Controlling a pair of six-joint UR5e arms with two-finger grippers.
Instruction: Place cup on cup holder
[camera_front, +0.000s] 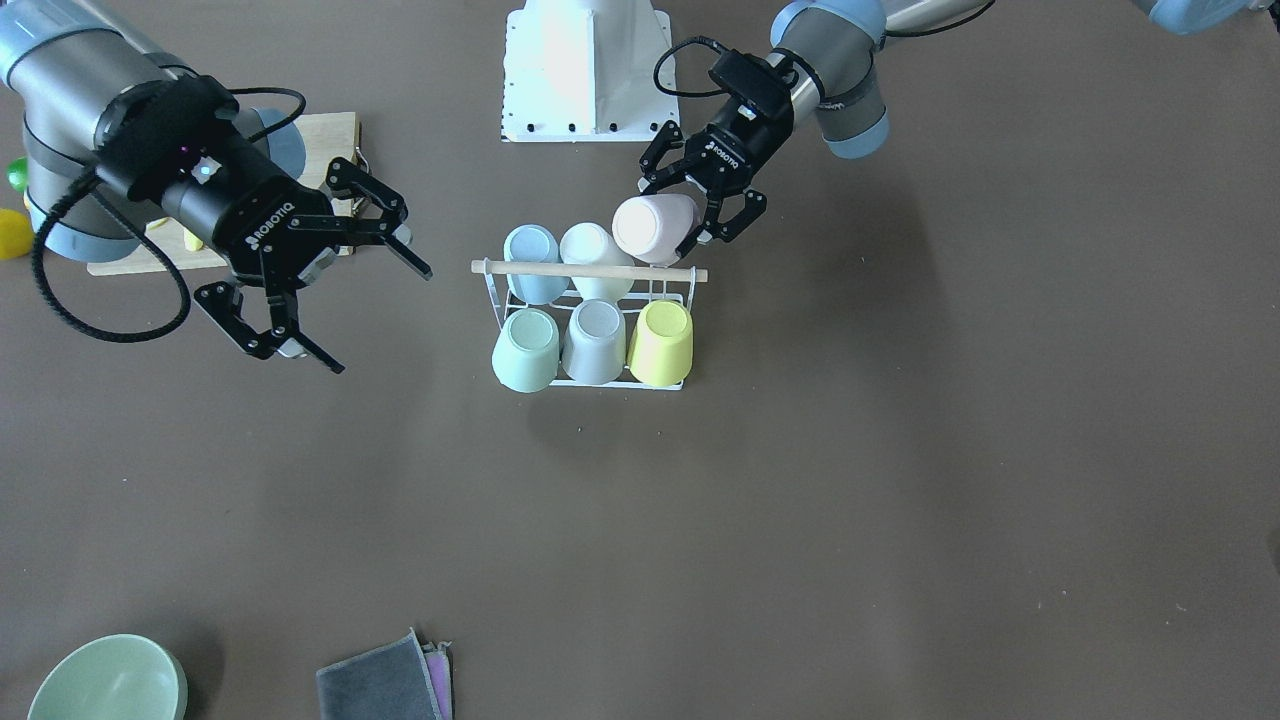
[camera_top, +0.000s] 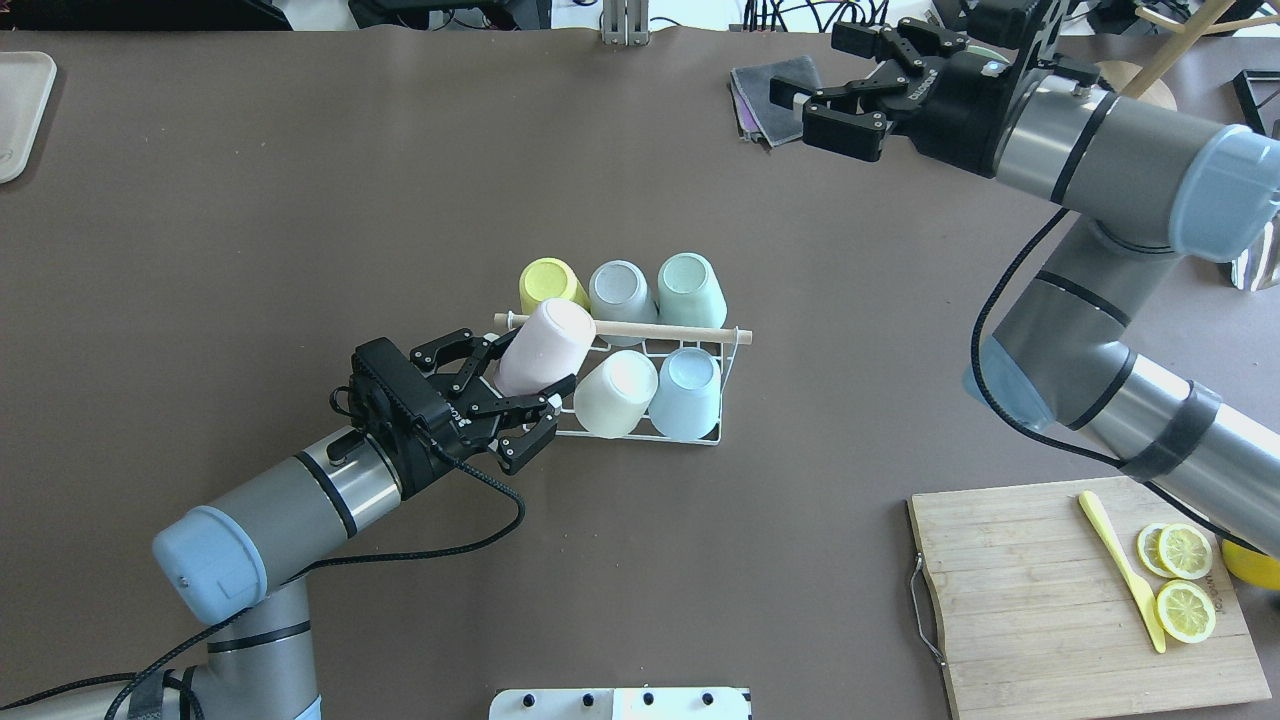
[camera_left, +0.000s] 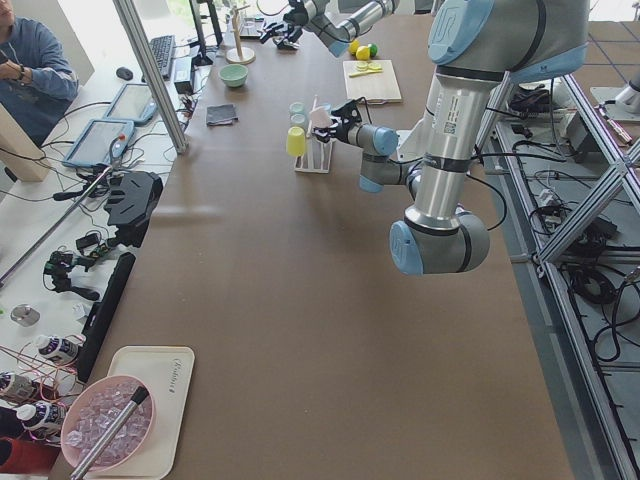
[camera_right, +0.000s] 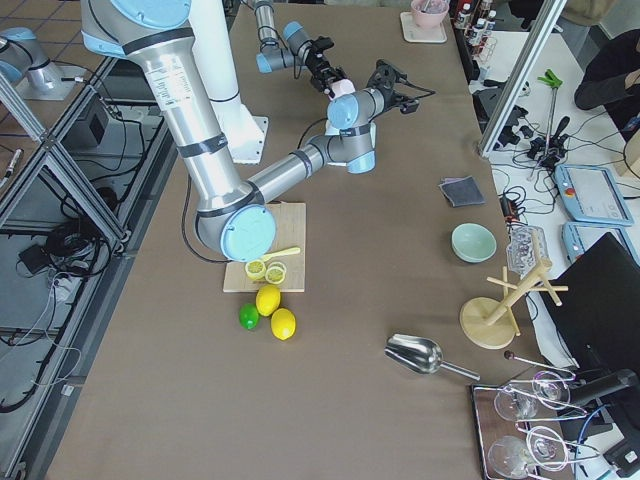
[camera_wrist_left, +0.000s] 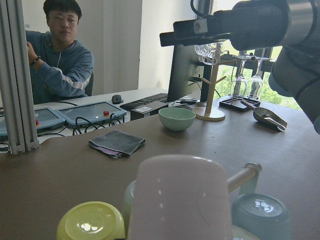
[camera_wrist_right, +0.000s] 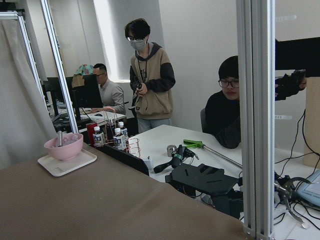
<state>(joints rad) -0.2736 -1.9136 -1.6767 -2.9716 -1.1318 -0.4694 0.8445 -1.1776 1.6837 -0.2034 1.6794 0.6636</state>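
The cup holder (camera_top: 680, 331), a white wire rack with a wooden rod across its top (camera_front: 600, 271), stands mid-table. Five upturned cups sit on it: yellow (camera_top: 550, 285), grey (camera_top: 620, 290) and mint (camera_top: 690, 288) on the far row, white (camera_top: 615, 392) and blue (camera_top: 688, 390) on the near row. My left gripper (camera_top: 525, 375) is shut on a pink cup (camera_top: 545, 345), holding it tilted and raised over the near row's end spot, its bottom against the rod. The pink cup (camera_wrist_left: 180, 200) shows at the lower middle of the left wrist view. My right gripper (camera_top: 812, 66) hangs open and empty far from the rack.
A cutting board (camera_top: 1020, 600) with lemon slices and a yellow knife lies at the near right. Folded cloths (camera_top: 765, 85) and a green bowl (camera_front: 105, 680) sit at the far edge. The robot base (camera_front: 590, 70) is on the near side of the rack. People sit beyond the table.
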